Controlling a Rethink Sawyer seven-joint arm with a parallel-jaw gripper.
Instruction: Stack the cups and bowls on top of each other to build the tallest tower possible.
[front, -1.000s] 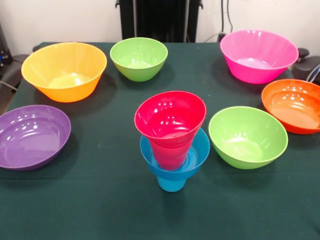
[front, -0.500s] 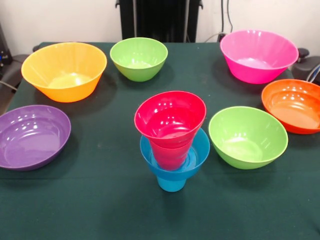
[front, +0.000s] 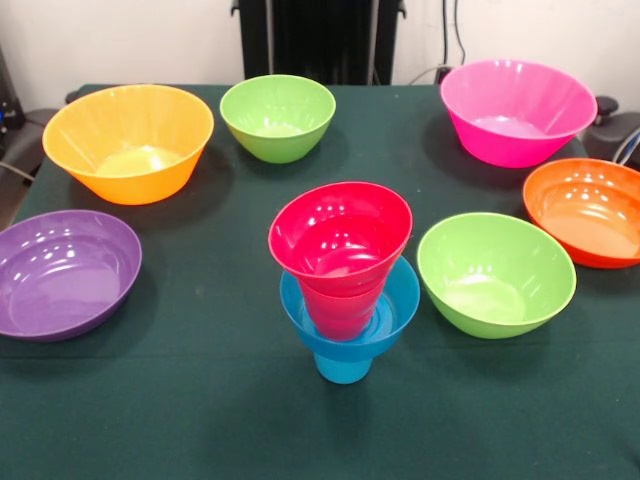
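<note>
The tower stands in the middle front of the table. A sky-blue cup is at the bottom and a small blue bowl rests on it. A red cup stands in the blue bowl. A small red bowl sits on the red cup, tilted toward the camera. Around the tower lie a lime green bowl to the right, another lime green bowl at the back, a yellow-orange bowl, a pink bowl, an orange bowl and a purple bowl. The gripper is not in view.
The table is covered in dark green cloth. The robot's black pedestal stands at the far edge. The purple and orange bowls lie close to the left and right table edges.
</note>
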